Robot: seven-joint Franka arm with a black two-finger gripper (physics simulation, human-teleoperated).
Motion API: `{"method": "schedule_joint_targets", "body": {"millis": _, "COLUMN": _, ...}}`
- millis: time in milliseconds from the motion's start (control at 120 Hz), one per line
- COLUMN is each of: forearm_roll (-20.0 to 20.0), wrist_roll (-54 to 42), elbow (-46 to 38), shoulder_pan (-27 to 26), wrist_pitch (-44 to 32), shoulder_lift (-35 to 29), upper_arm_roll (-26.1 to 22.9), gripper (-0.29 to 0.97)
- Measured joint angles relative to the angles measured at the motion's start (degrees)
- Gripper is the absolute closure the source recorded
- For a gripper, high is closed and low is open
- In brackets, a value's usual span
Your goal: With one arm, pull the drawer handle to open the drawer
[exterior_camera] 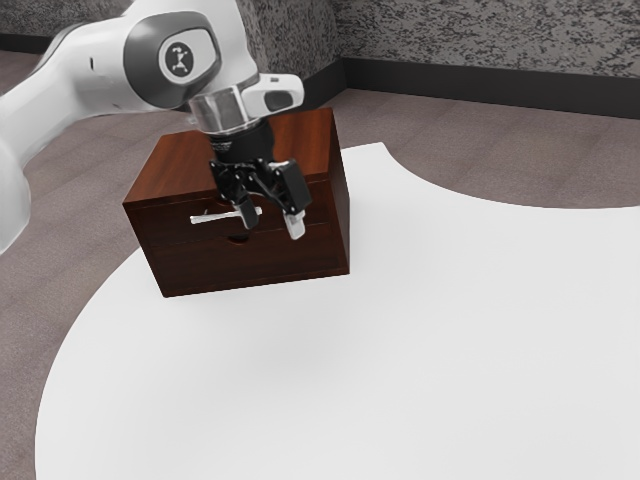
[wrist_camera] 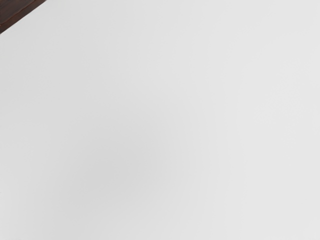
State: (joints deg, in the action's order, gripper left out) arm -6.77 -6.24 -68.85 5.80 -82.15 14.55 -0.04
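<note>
The white robot arm [exterior_camera: 90, 70] enters from the upper left of the exterior view and bends down over a dark wooden cabinet [exterior_camera: 200, 265]. The cabinet stands left of centre, at the far edge of the white tabletop [exterior_camera: 400, 350]. Brown floor [exterior_camera: 70, 240] lies to the left of it and behind it.

The drawer [exterior_camera: 322, 207] takes up the upper band of the cabinet's front face. It looks flush with that face, so it is closed or nearly so, and its inside is hidden. The drawer handle [exterior_camera: 212, 219] is a pale horizontal bar left of the middle of the front, with a small dark notch just under it.

Right of the handle's middle, the black hand [exterior_camera: 271, 228] hangs in front of the drawer, pointing down. Its two white-tipped fingers are spread apart and grip nothing. The finger nearer the frame's left overlaps the right end of the handle and seems to touch it. The other finger stands past the bar's end, against bare wood. A speckled grey wall [exterior_camera: 480, 40] runs across the upper right.

In the wrist view, a dark corner of the cabinet [wrist_camera: 12, 14] shows at the upper left, and the plain white tabletop [wrist_camera: 175, 130] spreads out to the right.
</note>
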Motion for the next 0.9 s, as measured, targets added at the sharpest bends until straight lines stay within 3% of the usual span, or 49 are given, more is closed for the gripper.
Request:
{"method": "schedule_joint_targets", "body": {"millis": 233, "forearm_roll": 1.2, "wrist_roll": 0.46, "elbow": 0.25, "shoulder_pan": 0.06, "wrist_pitch": 0.15, "shoulder_lift": -0.15, "upper_arm_roll": -0.13, "gripper": 0.0}}
{"method": "schedule_joint_targets", "body": {"millis": 483, "forearm_roll": 2.08, "wrist_roll": 0.37, "elbow": 3.97, "shoulder_pan": 0.28, "wrist_pitch": 0.71, "shoulder_lift": -5.42, "upper_arm_roll": 1.82, "gripper": 0.0}}
{"method": "schedule_joint_targets", "body": {"millis": 833, "forearm_roll": 5.52, "wrist_roll": -10.11, "elbow": -0.02, "shoulder_pan": 0.84, "wrist_pitch": 4.91, "shoulder_lift": -5.83, "upper_arm_roll": 3.64, "gripper": 0.0}}
{"method": "schedule_joint_targets", "body": {"millis": 900, "forearm_roll": 6.45, "wrist_roll": -12.62, "elbow": -4.79, "shoulder_pan": 0.32, "wrist_pitch": 4.96, "shoulder_lift": -7.68, "upper_arm_roll": 4.1, "gripper": 0.0}}
